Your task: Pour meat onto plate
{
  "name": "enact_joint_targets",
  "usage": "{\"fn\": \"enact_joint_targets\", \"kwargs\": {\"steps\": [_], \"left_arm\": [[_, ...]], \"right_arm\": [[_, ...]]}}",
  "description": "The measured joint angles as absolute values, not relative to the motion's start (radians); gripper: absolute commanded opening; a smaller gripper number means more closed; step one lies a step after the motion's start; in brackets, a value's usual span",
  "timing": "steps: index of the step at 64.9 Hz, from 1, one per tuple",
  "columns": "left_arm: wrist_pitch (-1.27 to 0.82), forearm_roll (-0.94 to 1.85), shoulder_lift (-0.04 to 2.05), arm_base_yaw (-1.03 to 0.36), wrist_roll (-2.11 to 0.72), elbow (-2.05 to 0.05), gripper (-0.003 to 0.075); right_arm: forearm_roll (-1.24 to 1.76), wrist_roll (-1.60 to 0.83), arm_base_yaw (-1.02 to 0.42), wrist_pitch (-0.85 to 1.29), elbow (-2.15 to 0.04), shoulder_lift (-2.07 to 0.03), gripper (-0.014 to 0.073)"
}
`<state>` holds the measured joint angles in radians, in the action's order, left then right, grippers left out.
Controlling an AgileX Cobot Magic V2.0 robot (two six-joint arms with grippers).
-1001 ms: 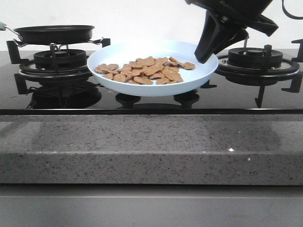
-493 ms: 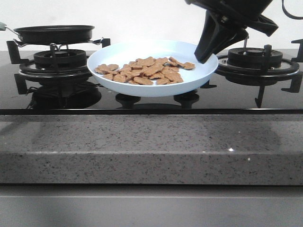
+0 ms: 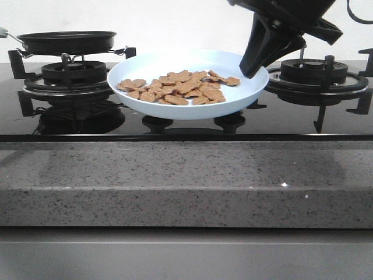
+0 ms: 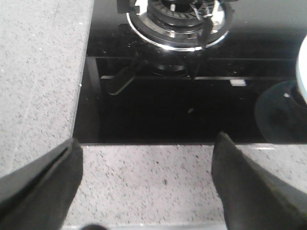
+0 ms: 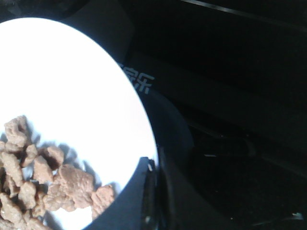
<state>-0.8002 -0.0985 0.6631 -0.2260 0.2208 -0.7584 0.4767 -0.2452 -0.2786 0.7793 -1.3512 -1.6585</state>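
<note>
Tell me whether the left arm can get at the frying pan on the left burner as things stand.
Probably yes. The left end effector is open and holding nothing, over the stone counter in front of the stove. The frying pan sits uncovered on its burner, with nothing visibly between them.

The black right gripper (image 3: 252,69) runs off the top of the front view, so most of its body isn't visible, and its tips sit against the round pale blue-white plate (image 3: 175,111) rim, can't tell from there how much of the rim is under them. Black round frying pan (image 3: 67,41) handle is cut at the left edge. In the right wrist view the plate is overexposed and cropped, orange-brown meat chunks (image 5: 53,184) cut off at the edge too. Left gripper (image 4: 144,191): only 2 dark blurry finger (image 4: 249,187) shapes show, rest out of frame.
</note>
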Motion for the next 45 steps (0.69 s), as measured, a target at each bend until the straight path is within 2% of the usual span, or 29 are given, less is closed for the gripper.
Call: {"fn": "enact_joint_targets", "kwargs": {"steps": [26,45], "left_arm": [[-0.764,-0.095,0.62,-0.226,0.221,-0.722,0.0546],[-0.731,-0.108,0.62,-0.226,0.221,-0.72,0.0546]], "right_arm": [[0.474,-0.245,-0.279,0.793,-1.363,-1.66,-0.0069],[0.454,-0.248,-0.252,0.931,-1.601,-1.712,-0.0069]]}}
